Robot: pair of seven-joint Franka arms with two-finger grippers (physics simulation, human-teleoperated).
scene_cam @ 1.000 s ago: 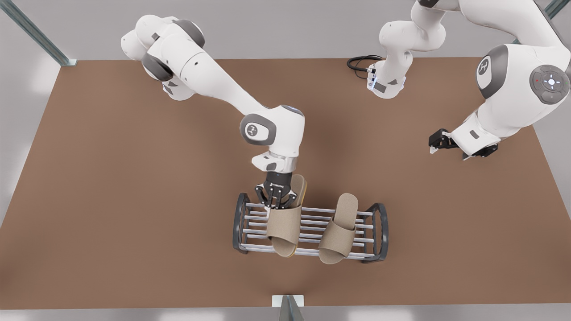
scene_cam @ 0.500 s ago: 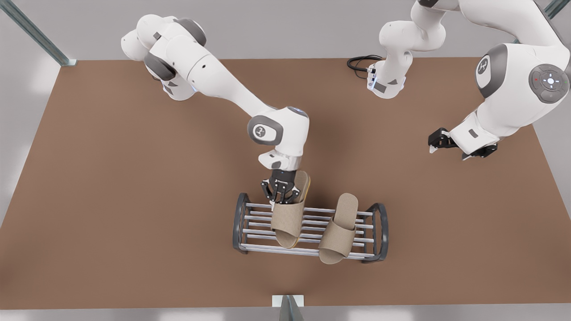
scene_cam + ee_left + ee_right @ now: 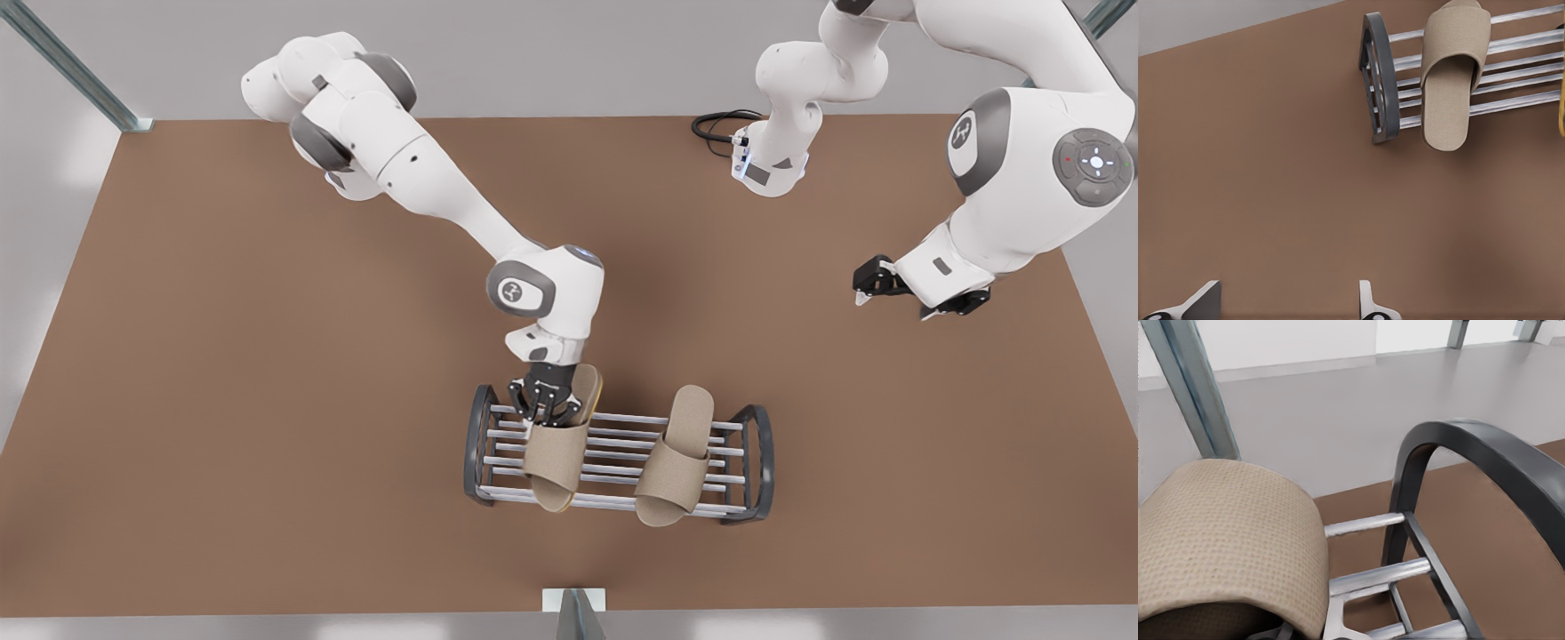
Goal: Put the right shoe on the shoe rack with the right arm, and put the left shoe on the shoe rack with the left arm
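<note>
Right shoe (image 3: 557,458) lies across rack bars, right pincer (image 3: 544,411) gripping

Right end effector (image 3: 545,402) covers the heel end of the right shoe (image 3: 553,458); finger contact hidden in the front view. Right wrist view crops that shoe's strap and the shoe rack (image 3: 1485,473) end frame. Left wrist view: left end effector (image 3: 1281,303) fingertips (image 3: 1203,298) cut by the edge, second slipper a yellow sliver. Left shoe (image 3: 1451,73) toe cropped.

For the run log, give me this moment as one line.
right gripper: shut on beige woven right slipper, at low grey-framed silver-bar shoe rack | left slipper: lying on rack | left gripper: open, waiting off rack
</note>
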